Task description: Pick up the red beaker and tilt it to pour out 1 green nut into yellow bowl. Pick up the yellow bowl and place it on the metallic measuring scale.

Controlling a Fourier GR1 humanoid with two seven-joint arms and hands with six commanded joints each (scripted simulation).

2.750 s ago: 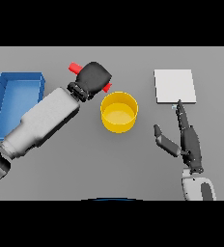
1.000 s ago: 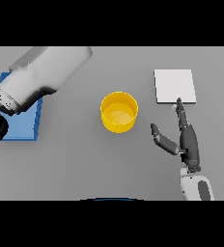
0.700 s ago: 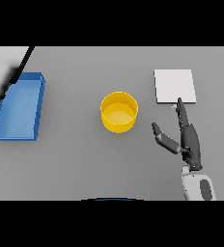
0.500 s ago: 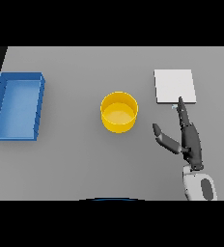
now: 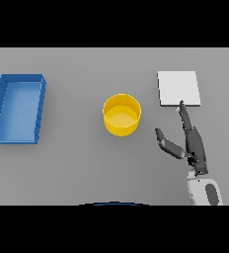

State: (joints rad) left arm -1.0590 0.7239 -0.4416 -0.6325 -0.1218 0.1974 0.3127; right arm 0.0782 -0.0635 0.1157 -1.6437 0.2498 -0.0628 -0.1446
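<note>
reaching flat, right robot hand (image 5: 194, 146) spreads beside yellow bowl (image 5: 122, 115).

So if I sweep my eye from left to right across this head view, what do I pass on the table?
Blue tray → yellow bowl → right hand, with the flat scale just beyond it, at the same place in the sweep.
</note>
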